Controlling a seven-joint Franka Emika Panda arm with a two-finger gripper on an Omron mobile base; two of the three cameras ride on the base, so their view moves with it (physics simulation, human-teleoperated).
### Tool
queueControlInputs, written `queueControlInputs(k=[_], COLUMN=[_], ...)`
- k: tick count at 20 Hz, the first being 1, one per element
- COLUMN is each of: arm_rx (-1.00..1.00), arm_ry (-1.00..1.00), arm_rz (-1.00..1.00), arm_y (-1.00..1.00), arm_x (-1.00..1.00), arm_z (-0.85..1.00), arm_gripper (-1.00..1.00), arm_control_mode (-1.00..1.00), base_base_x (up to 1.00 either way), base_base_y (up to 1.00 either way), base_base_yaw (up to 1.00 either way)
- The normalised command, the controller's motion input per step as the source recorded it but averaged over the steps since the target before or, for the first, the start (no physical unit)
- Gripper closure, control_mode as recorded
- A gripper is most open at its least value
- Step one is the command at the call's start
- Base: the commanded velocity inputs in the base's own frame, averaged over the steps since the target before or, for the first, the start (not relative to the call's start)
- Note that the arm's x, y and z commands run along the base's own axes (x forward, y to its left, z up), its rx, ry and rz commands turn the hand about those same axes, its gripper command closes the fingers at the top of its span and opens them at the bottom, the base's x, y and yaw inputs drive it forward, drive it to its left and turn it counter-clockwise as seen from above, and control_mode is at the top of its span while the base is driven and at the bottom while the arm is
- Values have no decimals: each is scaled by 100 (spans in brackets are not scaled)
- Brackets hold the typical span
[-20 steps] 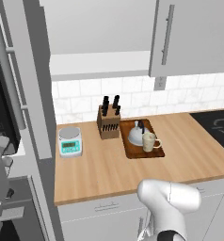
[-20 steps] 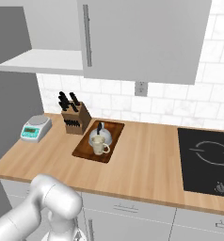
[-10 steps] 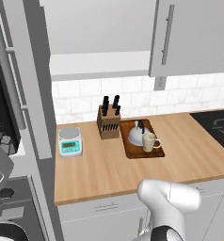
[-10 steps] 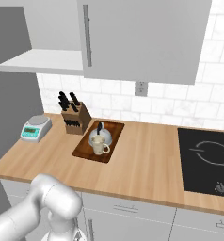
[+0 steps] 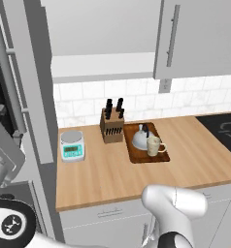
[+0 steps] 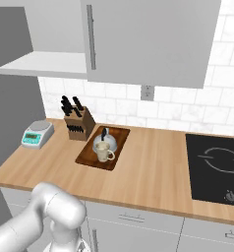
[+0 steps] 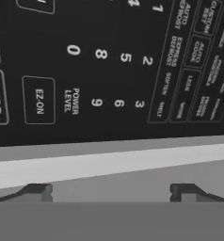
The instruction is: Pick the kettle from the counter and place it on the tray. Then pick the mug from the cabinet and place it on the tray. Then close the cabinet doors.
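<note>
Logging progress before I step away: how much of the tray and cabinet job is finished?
Done: the kettle and mug sit on the tray. In hand: nothing; the gripper faces a microwave keypad. Left: the cabinet door at the left stands open; the other door looks closed.

Even, shadowless-soft light fills the rendered kitchen in both base views, bright on the white tiles (image 6: 178, 106) and the tabletop (image 5: 137, 174). No shadow lies under the cabinets. The tray (image 6: 89, 156) reads dark but clear; small things on it look slightly soft and pixelated. No glare anywhere. The hand view is dim, its black keypad (image 7: 109, 66) close, rotated, white lettering mildly blurred.
</note>
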Motion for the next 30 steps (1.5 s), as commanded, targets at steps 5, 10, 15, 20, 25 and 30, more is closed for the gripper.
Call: queueControlInputs(k=[5,10,15,20,25,30], arm_rx=[-5,-4,-1,0,3,0], arm_ry=[2,0,-1,4,31,28], arm_rz=[0,0,-1,-4,-1,-4], arm_y=[-12,-22,-74,-75,-49,-58], arm_x=[47,25,-34,-23,67,53], arm_z=[-22,-4,14,31,49,33], arm_gripper=[-100,-100,-100,-100,-100,-100], arm_control_mode=[-100,-100,-100,-100,-100,-100], base_base_x=[0,0,0,0,0,0], base_base_y=[0,0,0,0,0,0], base_base_yaw=[0,0,0,0,0,0])
